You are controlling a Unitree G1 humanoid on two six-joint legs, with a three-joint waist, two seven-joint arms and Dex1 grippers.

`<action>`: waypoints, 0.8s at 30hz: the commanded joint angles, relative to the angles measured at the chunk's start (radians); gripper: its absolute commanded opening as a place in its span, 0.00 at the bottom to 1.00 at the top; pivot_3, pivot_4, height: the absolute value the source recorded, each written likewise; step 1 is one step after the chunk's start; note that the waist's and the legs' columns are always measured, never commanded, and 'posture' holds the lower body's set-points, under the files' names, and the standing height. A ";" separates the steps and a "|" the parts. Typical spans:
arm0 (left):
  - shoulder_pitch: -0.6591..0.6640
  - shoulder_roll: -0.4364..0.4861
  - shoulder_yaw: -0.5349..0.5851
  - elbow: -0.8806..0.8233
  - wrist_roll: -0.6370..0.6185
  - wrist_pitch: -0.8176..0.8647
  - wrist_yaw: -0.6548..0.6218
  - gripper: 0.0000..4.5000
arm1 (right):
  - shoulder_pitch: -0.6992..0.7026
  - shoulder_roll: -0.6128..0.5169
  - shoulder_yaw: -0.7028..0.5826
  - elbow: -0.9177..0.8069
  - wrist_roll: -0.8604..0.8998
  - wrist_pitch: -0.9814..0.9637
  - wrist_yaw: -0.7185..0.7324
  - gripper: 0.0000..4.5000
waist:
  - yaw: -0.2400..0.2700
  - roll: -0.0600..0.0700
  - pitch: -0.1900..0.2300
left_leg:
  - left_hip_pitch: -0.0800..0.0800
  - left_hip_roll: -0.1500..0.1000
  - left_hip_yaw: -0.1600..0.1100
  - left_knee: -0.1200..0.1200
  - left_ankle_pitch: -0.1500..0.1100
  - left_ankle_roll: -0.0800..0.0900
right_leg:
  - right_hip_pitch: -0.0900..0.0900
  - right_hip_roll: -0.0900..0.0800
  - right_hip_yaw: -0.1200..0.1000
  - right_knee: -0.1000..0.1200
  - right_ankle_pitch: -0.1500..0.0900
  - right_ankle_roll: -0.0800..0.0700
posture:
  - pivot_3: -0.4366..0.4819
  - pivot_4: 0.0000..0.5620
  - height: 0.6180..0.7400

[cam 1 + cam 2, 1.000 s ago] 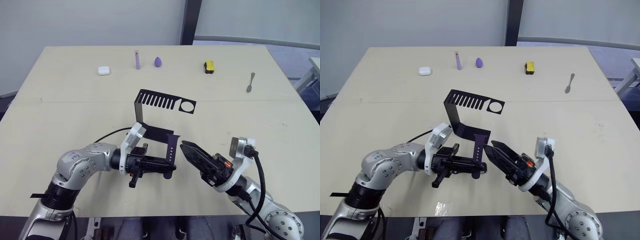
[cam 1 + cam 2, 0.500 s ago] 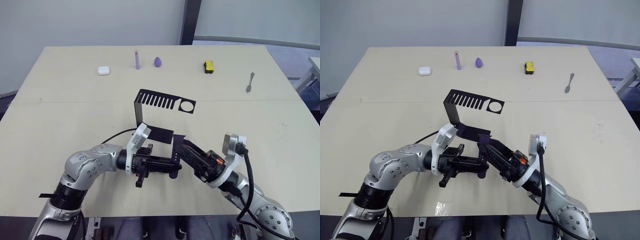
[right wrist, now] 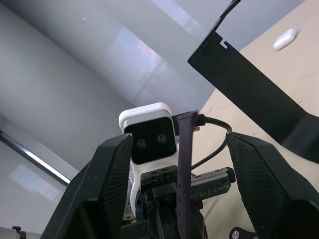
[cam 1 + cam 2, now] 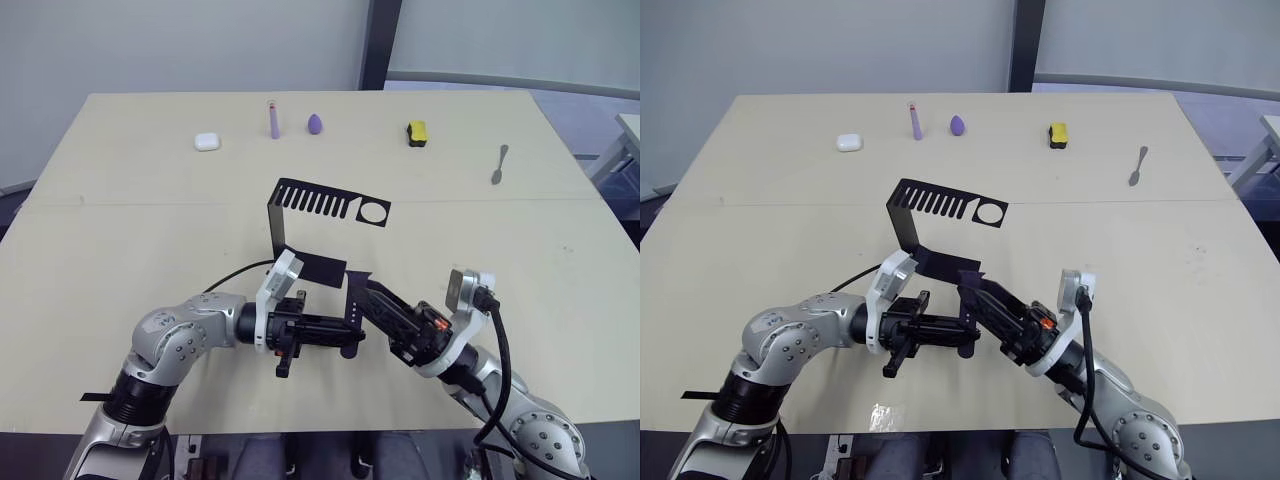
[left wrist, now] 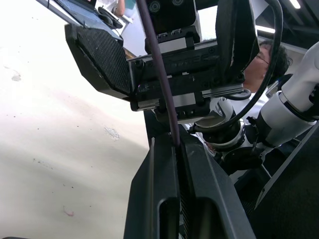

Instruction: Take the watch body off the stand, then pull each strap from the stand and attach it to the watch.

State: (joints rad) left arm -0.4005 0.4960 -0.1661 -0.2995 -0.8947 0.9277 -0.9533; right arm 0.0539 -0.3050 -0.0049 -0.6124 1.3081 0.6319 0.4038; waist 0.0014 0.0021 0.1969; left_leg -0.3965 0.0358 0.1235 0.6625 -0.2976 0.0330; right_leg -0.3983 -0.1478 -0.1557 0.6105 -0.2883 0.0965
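My left gripper is shut on the lower end of a dark strap, which stands upright in front of the stand. In the left wrist view the strap rises edge-on from between the shut fingers. My right gripper is open, and its tips reach the strap's upper part from the right. In the right wrist view the strap stands in the wide gap between the two fingers. The watch body is hidden. The stand's flat base lies just behind both grippers.
Along the table's far edge sit a white earbud case, a purple tube, a purple egg-shaped piece, a yellow-and-black block and a spoon. A person shows behind the right arm in the left wrist view.
My right gripper has moved left, from apart to straddling the strap's upper part. The left gripper with the strap has shifted slightly right.
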 commanded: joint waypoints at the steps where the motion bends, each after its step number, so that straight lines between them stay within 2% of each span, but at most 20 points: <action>1: 0.004 -0.002 0.009 -0.029 0.000 -0.010 -0.004 0.00 | -0.006 0.004 0.005 -0.006 0.018 0.000 0.017 0.71 | 0.000 0.000 0.000 | 0.000 0.000 0.000 0.000 0.000 0.000 | 0.000 0.000 0.000 0.000 0.000 0.000 | 0.48 0.27 1.00; 17: 0.005 0.002 0.013 -0.029 0.008 -0.024 -0.019 0.00 | -0.015 0.042 0.014 0.004 0.000 -0.017 0.017 0.71 | 0.000 0.000 0.000 | 0.000 0.000 0.000 0.000 0.000 0.000 | 0.000 0.000 0.000 0.000 0.000 0.000 | 0.48 0.27 1.00; 20: 0.007 -0.002 0.017 -0.033 0.006 -0.024 -0.012 0.00 | -0.019 0.045 0.012 0.006 -0.002 -0.015 0.017 0.54 | 0.000 0.000 0.000 | 0.000 0.000 0.000 0.000 0.000 0.000 | 0.000 0.000 0.000 0.000 0.000 0.000 | 0.48 0.27 1.00; 24: 0.006 -0.004 0.019 -0.032 0.008 -0.025 -0.008 0.00 | -0.032 0.047 0.011 0.010 -0.002 -0.010 0.007 0.54 | -0.001 0.000 0.000 | 0.000 0.000 0.000 0.000 0.000 0.000 | 0.000 0.000 0.000 0.000 0.000 0.000 | 0.48 0.27 1.00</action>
State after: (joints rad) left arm -0.4001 0.4912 -0.1653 -0.3001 -0.8806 0.9153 -0.9582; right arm 0.0263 -0.2644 0.0057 -0.5864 1.2983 0.6305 0.4036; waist 0.0008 0.0021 0.1969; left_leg -0.3966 0.0356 0.1234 0.6626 -0.2974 0.0331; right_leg -0.3983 -0.1479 -0.1557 0.6105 -0.2883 0.0965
